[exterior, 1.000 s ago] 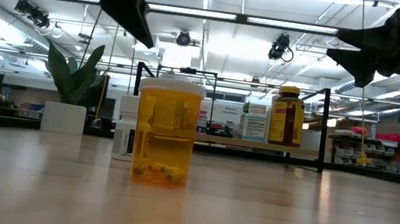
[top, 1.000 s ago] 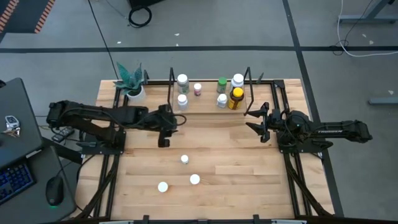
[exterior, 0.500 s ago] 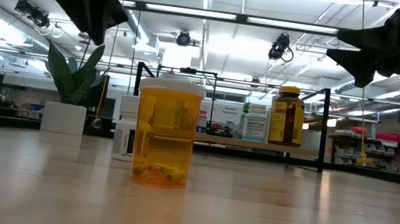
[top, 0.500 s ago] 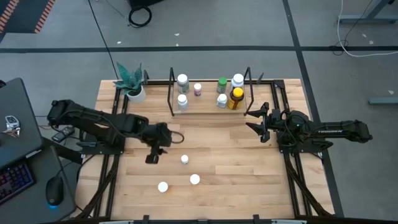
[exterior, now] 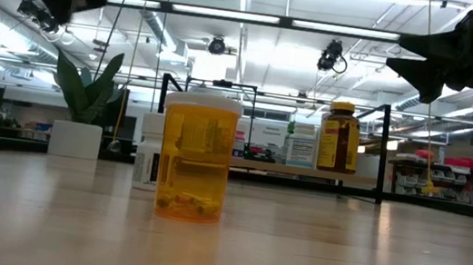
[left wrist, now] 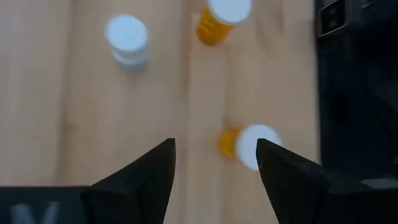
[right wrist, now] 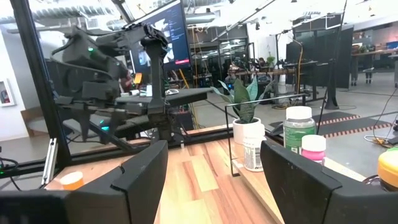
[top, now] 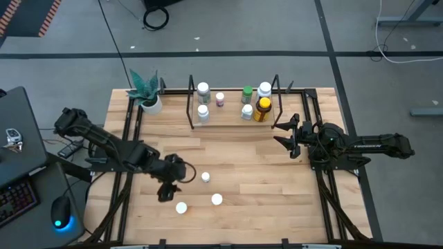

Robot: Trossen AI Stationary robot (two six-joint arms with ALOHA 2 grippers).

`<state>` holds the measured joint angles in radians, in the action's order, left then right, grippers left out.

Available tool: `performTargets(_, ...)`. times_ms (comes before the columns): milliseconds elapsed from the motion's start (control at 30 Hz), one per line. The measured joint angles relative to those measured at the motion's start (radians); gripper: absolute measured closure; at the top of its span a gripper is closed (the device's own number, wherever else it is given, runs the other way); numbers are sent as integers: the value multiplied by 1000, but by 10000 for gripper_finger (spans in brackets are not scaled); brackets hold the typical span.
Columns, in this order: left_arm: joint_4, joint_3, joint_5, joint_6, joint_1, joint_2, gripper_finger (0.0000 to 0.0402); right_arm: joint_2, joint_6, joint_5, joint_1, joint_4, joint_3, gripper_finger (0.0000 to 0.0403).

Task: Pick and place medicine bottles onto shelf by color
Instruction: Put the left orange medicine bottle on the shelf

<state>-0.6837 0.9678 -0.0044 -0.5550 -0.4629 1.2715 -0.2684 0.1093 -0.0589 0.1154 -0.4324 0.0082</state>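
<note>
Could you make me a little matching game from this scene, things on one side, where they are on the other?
Things:
1. amber bottle
2. plant pot
3. left gripper
4. right gripper

Places:
A. left of the shelf, at the table's back corner
B. above the three loose bottles on the open table
C. on the shelf, right end
D. right of the shelf, fingers open

Pairs: 1-C, 2-A, 3-B, 4-D

Even, bright light falls on the light-wood table (top: 277,173) in the high view, with only soft, short shadows. At table height, long ceiling strip lights (exterior: 324,27) glare behind the translucent orange bottle with a white cap (exterior: 196,156), which glows; the near tabletop is blurred. The left wrist view is smeared by motion blur. The right wrist view bends straight lines at its edges.
</note>
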Motion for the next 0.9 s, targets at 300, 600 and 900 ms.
performTargets(300, 42, 0, -130, -284, -174, 46, 188, 0, 0, 0, 0, 0, 0, 138)
performTargets(600, 25, 14, -138, -505, -284, 129, 171, 0, 0, 0, 0, 0, 0, 138)
performTargets(900, -32, 17, -53, -646, -354, 235, 174, 0, 0, 0, 0, 0, -1, 138)
